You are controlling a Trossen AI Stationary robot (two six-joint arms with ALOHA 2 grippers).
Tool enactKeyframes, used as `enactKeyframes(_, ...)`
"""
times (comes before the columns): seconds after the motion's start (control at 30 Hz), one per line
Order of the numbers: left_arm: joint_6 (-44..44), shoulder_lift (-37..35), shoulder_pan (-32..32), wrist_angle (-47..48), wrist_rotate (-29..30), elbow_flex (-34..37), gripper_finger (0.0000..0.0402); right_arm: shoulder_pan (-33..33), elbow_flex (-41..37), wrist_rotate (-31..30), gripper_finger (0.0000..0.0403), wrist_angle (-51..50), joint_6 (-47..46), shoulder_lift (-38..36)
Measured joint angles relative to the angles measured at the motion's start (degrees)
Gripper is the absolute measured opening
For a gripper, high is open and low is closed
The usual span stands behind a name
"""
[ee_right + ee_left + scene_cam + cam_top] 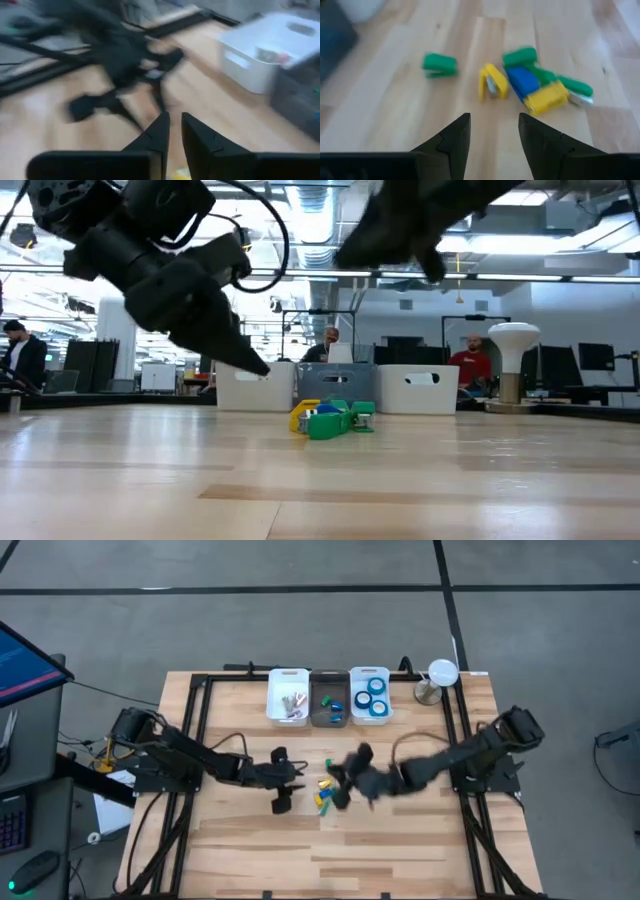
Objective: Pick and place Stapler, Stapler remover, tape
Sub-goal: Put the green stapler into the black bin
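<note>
With the right pincer point(345, 790) nearly together and empty above the small green, yellow and blue plastic staplers point(325, 795) at frame centre, and the left pincer point(285, 795) apart beside them, the arms risk colliding.

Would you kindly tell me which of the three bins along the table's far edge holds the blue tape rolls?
The right-hand white bin holds the tape rolls; the dark middle bin and the left white bin hold other items.

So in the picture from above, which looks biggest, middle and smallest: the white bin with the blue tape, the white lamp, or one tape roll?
Largest to smallest, as seen from above:
1. The white bin
2. The white lamp
3. One tape roll

The lamp stands taller, so nearer the camera, but the order looks clear anyway.
</note>
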State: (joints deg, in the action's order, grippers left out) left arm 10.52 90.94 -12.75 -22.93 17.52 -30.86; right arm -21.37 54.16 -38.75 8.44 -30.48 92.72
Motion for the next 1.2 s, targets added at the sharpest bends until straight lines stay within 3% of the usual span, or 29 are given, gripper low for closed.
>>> enactKeyframes(0.2, 0.0, -7.2, 2.0, 9.7, -0.4, 0.0, 0.0158, 9.6, 7.1, 20.2, 0.0019, -17.7, -5.4, 2.3)
enactKeyframes(0.4, 1.9, -13.4, 1.6, 20.9, -0.7, 0.2, 0.0158, 15.8, 13.8, 27.7, 0.0035, -24.6, -5.6, 8.2)
enactKeyframes(0.5, 2.4, -15.5, 1.3, 21.1, -0.7, 1.4, 0.0158, 17.3, 15.3, 31.5, 0.0057, -26.5, -5.3, 10.9)
enactKeyframes(0.67, 3.3, -18.5, 1.3, 21.2, -0.7, 3.8, 0.0158, 19.3, 17.6, 35.1, 0.0103, -27.1, -5.6, 15.0)
enactKeyframes(0.93, 3.5, -20.6, 1.2, 21.1, -0.7, 5.5, 0.0158, 21.1, 17.9, 35.9, 0.0180, -25.8, -8.0, 19.0)
enactKeyframes(1.2, 3.5, -20.2, 1.3, 20.8, -0.7, 5.6, 0.0158, 24.6, 17.9, 39.3, 0.0216, -27.1, -7.5, 16.3)
